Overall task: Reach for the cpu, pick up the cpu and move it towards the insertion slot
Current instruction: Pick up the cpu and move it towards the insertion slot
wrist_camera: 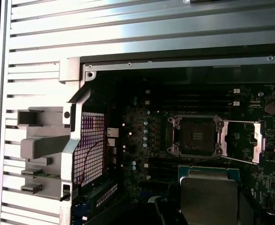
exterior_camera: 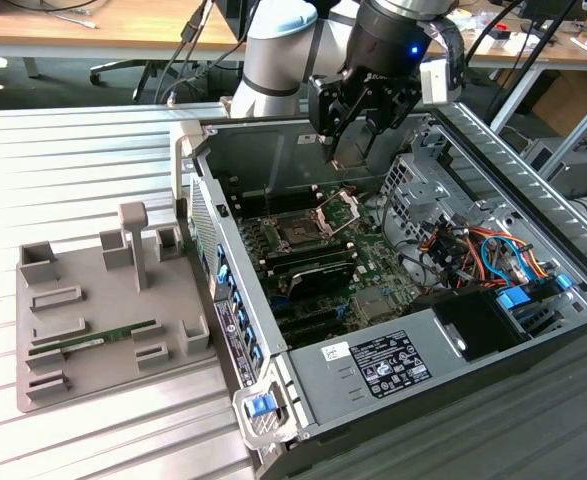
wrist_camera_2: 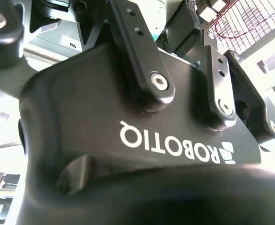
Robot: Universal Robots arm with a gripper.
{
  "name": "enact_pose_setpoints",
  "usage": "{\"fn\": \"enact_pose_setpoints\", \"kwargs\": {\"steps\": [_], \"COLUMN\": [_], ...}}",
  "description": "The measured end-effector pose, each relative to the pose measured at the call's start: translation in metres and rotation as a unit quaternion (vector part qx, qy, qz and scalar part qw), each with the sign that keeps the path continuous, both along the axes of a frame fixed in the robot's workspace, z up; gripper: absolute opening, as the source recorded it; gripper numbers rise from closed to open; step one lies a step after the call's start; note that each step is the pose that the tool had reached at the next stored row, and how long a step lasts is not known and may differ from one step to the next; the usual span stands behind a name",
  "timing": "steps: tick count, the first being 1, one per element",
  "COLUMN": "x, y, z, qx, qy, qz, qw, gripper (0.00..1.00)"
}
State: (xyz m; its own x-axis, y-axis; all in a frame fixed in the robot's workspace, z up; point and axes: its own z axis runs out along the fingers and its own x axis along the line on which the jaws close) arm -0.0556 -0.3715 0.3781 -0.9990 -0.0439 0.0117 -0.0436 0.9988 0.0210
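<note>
While above insertion slot (wrist_camera: pixel 196 136), tool (exterior_camera: pixel 354 150) grips cpu (wrist_camera: pixel 209 199).

We see the black gripper (exterior_camera: pixel 358 135) over a grey metal computer case (exterior_camera: pixel 493 150). In the first wrist view, we catch the cpu (wrist_camera: pixel 208 199), pale silver-cream with a teal-blue edge. The insertion slot (wrist_camera: pixel 196 136) shows dark, ringed by a silver frame and green circuit board (exterior_camera: pixel 323 265). We spot a grey tray (exterior_camera: pixel 93 330) holding a green memory stick (exterior_camera: pixel 93 342), and orange and blue cables (exterior_camera: pixel 483 250).
</note>
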Motion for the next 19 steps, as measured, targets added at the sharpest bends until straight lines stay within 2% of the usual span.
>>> {"fn": "enact_pose_setpoints", "kwargs": {"steps": [19], "x": [0.0044], "y": [0.0045], "z": [-0.0027], "qx": [0.0000], "qy": [0.0000], "qz": [0.000], "qw": [1.0000], "gripper": [0.55]}}
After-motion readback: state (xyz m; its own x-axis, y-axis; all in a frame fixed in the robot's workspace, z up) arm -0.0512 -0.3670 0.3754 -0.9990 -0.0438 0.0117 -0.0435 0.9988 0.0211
